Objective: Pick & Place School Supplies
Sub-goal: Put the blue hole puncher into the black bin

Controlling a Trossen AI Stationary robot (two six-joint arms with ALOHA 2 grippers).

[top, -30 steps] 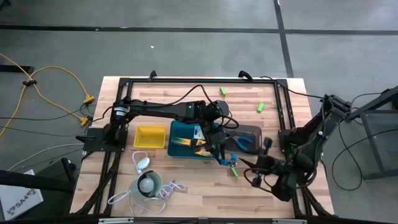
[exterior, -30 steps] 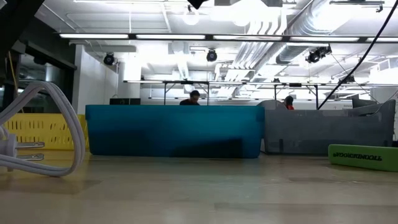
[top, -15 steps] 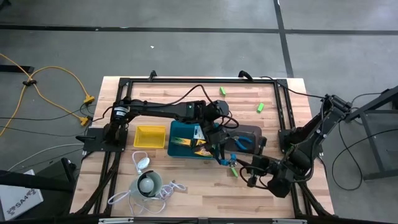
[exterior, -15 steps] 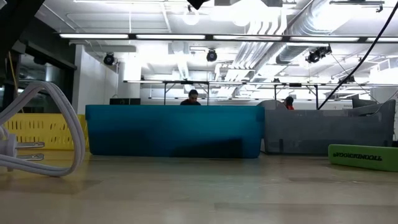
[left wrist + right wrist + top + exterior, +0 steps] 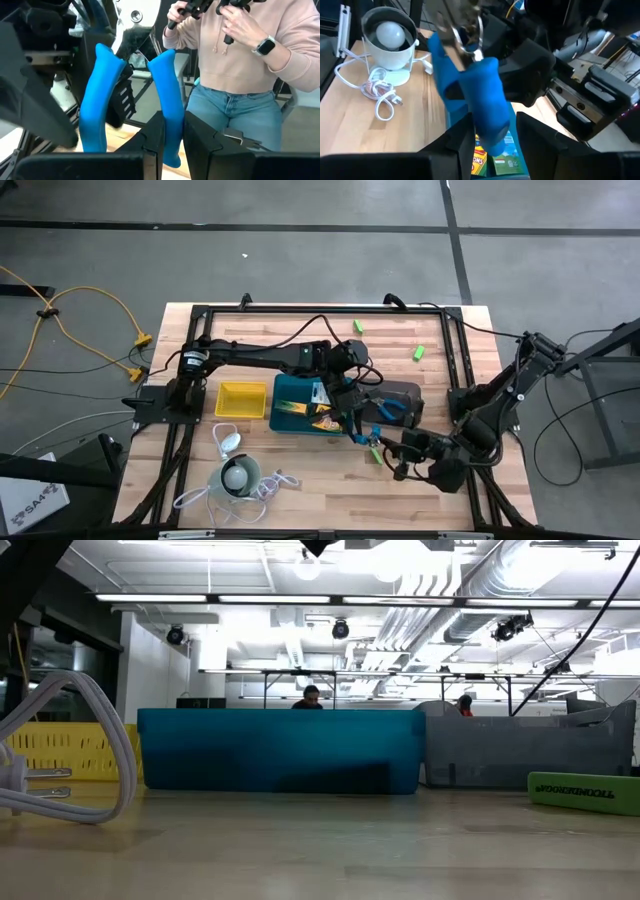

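Note:
My left gripper (image 5: 356, 430) is shut on a blue-handled scissor-like tool (image 5: 367, 439), held above the table just near of the teal tray (image 5: 285, 392). My right gripper (image 5: 393, 460) is open, and its fingers stand on either side of one blue handle (image 5: 487, 107) of that tool. A second blue-handled tool (image 5: 393, 408) lies in the dark grey tray (image 5: 412, 392). Yellow-and-green crayon boxes (image 5: 318, 413) lie in the teal tray. A lime-green block (image 5: 378, 456) lies on the table under the tool, and two more (image 5: 357, 325) (image 5: 419, 352) lie at the far side. My left gripper pinches one blue handle (image 5: 171, 134) of the tool between its two fingers (image 5: 151, 142). The other handle (image 5: 97, 100) stands free beside it. The tool is lifted clear of the table. My right gripper has a handle between its open fingers (image 5: 462, 132); I cannot tell whether they touch it.
A yellow tray (image 5: 240, 398) stands left of the teal one. A white round lamp (image 5: 240, 476) with a cord (image 5: 200, 495) sits at the near left. A black frame (image 5: 300, 310) runs around the table. A person (image 5: 240, 60) in a pink top stands at the near side of the table.
My right gripper has moved toward the table's left edge, up to the blue-handled tool that my left gripper holds. The tool has stayed where it was.

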